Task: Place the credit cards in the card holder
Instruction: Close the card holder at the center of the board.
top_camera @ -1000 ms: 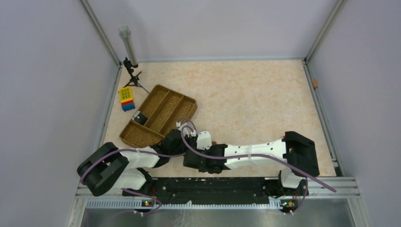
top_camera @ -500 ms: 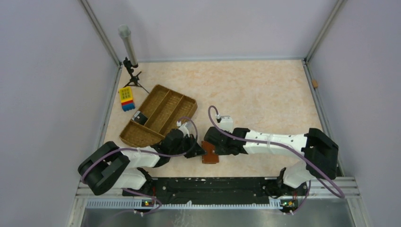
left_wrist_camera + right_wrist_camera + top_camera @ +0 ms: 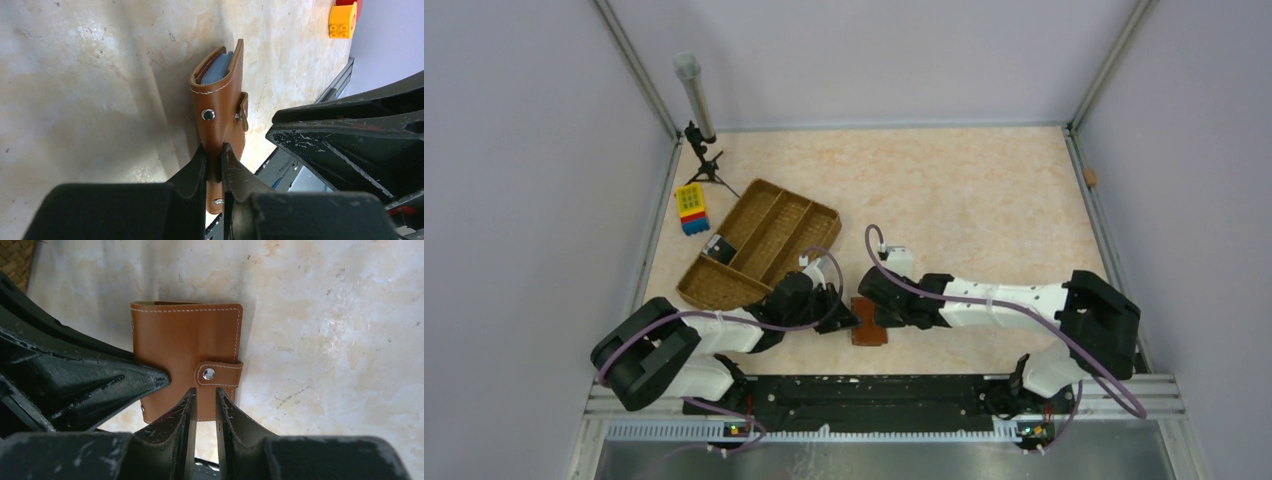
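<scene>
Pinches card holder (image 3: 217, 100) in clenched left gripper (image 3: 215, 150), credit card (image 3: 218, 67) inside; seems the closing step; poises right gripper (image 3: 205, 391), near-shut, hold unclear, at snap tab (image 3: 215, 374) just ahead; calls for pressing it.

- Credit cards (image 3: 217, 67) are mostly concealed within the card holder (image 3: 216, 97); only a bluish edge is exposed.
- Yellow-and-red block (image 3: 341, 22) is cut off by the upper edge.

The card holder (image 3: 185, 350) was tan-brown with white stitching and silver studs; the credit cards (image 3: 218, 67) inside were bluish-grey; the table (image 3: 964, 200) was mottled peach.
</scene>
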Motion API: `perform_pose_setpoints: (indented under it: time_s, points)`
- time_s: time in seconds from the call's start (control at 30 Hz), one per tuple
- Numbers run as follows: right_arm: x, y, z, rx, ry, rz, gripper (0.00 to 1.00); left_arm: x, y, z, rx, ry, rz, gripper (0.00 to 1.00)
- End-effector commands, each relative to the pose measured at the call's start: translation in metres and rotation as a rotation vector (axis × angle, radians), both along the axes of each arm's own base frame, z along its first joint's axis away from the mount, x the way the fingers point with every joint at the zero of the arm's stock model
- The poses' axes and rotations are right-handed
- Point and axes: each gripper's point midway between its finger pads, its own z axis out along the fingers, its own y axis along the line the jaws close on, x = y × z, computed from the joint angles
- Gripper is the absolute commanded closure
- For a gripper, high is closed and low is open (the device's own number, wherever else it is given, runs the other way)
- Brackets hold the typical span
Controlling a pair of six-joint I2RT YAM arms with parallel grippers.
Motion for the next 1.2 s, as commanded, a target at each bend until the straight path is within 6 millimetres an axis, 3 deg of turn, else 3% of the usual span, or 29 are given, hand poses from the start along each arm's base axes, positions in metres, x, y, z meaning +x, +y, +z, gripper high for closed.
perform_pose_setpoints:
  time_s: [0.0,1.17]
  points:
    - [0.011,0.006,-0.001,0.025,-0.017,-0.007,0.81,0.002,0.017,-0.025,0.121,-0.002,0.023,1.00]
    - [0.008,0.002,-0.037,0.003,0.052,-0.003,0.81,0.002,0.018,-0.025,0.129,-0.004,0.021,1.00]
